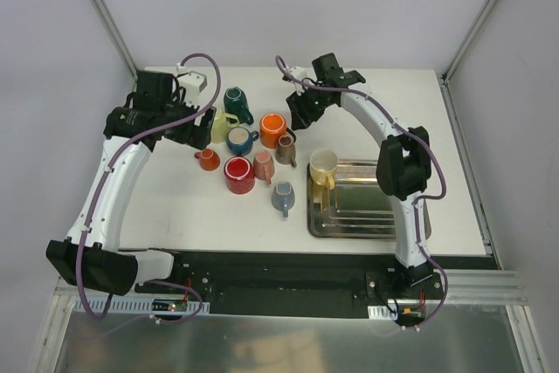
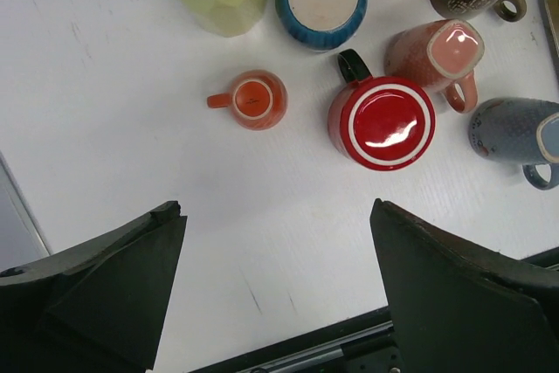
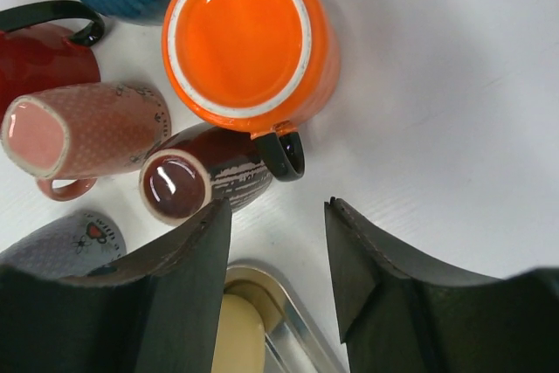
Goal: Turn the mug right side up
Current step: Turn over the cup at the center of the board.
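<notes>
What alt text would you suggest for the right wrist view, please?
An upside-down orange mug with a dark handle sits on a white table, beyond the right end effector's parted, empty fingers. A brown mug and a pink mug are beside it.

Bright, even light from overhead; white tabletop close to washed out. Glare patches on glossy bases: red mug, orange mug, brown mug; shadows beside them short and soft. Metal tray carries streaky reflections. Wrist views sharp at tabletop level; dark claw fingers near the lens go soft-edged, surface detail lost in black.
</notes>
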You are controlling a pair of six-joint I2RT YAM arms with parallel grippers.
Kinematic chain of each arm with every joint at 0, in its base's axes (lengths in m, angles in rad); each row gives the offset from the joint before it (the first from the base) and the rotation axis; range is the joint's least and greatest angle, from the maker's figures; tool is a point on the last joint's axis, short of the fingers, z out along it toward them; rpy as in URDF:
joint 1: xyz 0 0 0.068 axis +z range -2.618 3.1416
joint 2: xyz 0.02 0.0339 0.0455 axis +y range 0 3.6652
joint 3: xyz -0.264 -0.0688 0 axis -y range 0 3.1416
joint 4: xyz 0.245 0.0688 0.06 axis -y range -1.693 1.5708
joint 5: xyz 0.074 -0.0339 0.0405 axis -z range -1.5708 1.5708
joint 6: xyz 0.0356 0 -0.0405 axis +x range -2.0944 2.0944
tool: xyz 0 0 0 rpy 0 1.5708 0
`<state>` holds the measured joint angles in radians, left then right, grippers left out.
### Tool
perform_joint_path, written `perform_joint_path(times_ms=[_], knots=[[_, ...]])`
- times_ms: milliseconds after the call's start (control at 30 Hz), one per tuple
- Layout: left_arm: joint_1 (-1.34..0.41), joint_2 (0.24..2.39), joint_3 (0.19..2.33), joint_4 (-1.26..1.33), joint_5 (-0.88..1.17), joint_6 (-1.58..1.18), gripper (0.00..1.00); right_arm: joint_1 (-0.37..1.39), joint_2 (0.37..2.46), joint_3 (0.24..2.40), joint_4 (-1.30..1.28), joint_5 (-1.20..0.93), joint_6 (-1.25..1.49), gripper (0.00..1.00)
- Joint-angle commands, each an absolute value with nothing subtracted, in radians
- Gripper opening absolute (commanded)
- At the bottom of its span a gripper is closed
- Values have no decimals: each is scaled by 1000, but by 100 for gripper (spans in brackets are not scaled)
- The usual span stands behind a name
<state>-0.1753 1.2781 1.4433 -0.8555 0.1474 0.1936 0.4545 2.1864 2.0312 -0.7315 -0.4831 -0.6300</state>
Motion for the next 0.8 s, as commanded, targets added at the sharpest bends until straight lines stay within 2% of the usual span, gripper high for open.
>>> perform_joint_path(times_ms=[0, 333, 567, 767], knots=[[-153, 1247, 1436, -870, 153, 215, 90, 463, 2215, 2074, -703, -534, -690, 54], [-140, 1252, 1457, -885, 123, 241, 90, 483, 2252, 2029, -658, -532, -732, 54], [-135, 1232, 1447, -897, 130, 245, 90, 502, 2321, 2078, -652, -483, -756, 55], [-126, 1227, 1451, -897, 141, 242, 89, 517, 2342, 2082, -624, -479, -781, 52]])
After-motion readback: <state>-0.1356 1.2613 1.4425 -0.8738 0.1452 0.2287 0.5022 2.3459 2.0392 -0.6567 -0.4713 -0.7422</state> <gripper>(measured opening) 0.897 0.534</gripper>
